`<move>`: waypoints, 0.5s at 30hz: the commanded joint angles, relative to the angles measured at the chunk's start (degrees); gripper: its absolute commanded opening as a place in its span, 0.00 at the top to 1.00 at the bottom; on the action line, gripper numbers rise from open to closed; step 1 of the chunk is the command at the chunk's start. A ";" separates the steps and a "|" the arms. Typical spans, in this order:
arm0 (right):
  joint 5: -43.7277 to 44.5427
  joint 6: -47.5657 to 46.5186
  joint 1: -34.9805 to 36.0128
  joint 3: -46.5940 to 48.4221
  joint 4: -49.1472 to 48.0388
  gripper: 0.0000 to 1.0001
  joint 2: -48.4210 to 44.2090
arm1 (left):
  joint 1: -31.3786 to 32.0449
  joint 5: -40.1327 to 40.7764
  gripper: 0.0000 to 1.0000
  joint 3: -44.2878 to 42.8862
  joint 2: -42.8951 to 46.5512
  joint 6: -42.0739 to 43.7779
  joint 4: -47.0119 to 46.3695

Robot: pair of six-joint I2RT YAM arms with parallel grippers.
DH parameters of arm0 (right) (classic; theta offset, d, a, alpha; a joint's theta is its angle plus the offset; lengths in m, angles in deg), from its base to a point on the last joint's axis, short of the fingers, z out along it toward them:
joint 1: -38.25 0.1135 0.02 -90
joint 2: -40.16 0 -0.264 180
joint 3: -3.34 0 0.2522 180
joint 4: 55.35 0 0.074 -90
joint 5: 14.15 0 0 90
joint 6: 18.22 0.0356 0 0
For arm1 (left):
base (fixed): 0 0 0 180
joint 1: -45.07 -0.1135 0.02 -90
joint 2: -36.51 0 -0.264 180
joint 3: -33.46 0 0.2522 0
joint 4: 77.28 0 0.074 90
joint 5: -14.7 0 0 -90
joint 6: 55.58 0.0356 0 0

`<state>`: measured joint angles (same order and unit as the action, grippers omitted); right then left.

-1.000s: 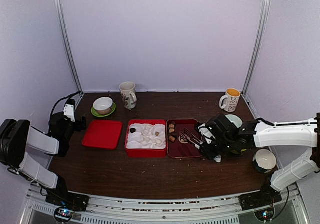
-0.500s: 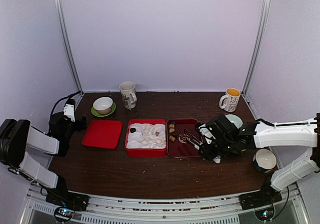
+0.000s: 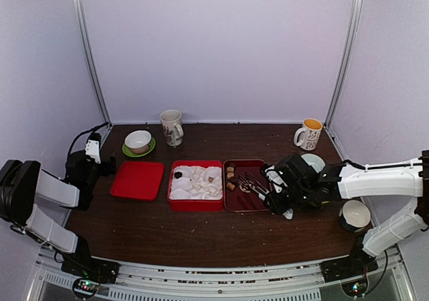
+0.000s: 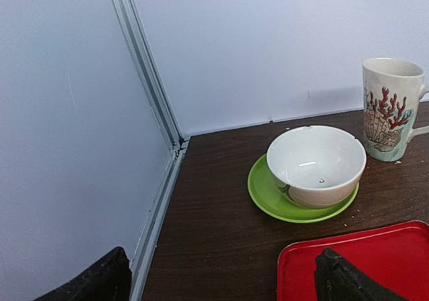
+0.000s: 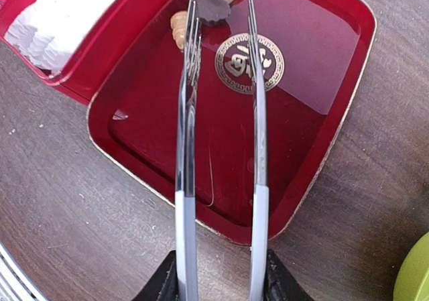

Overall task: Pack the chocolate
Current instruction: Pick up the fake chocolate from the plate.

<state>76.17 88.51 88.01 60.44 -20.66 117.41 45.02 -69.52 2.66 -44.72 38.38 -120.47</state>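
Worktop (image 5: 67, 200) dark wood; we record right claw (image 5: 221, 282) pinching tongs (image 5: 258, 147), tips flanking dark chocolate (image 5: 213, 9) in maroon tray (image 5: 301, 113), left claw (image 4: 221, 277) spread.

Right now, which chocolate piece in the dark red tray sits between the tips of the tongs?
The dark scalloped piece: in the right wrist view it lies between the tips of the tongs; the ribbed tan piece lies outside them.

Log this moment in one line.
right tool: shut on tongs | tongs: tips either side of dark chocolate in tray, unpinched | left tool: open, empty
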 commanded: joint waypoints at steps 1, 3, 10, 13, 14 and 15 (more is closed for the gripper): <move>1.30 -0.27 -0.18 1.24 -1.50 0.64 2.33 | -0.55 0.28 0.02 -0.81 -0.31 -0.10 -3.00; 1.16 -0.38 -0.19 1.67 -1.58 0.64 3.22 | -0.56 0.28 0.02 -0.84 -0.29 -0.10 -3.07; 1.35 -0.25 -0.23 4.88 -0.77 0.62 6.20 | -0.56 0.28 0.02 -0.85 -0.33 -0.10 -3.01; 0.48 -0.68 -0.27 5.98 -0.78 0.62 7.36 | -0.55 0.21 0.02 -0.93 -0.33 -0.14 -3.04; 0.41 -0.85 -0.22 6.55 -0.47 0.61 7.71 | -0.56 0.26 0.02 -0.89 -0.33 -0.11 -2.98; 0.26 -1.08 -0.25 6.80 -0.23 0.62 7.88 | -0.56 0.24 0.02 -0.89 -0.33 -0.10 -3.02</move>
<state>76.08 88.27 87.99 64.59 -20.38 124.45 45.02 -69.52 2.66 -44.72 38.38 -120.47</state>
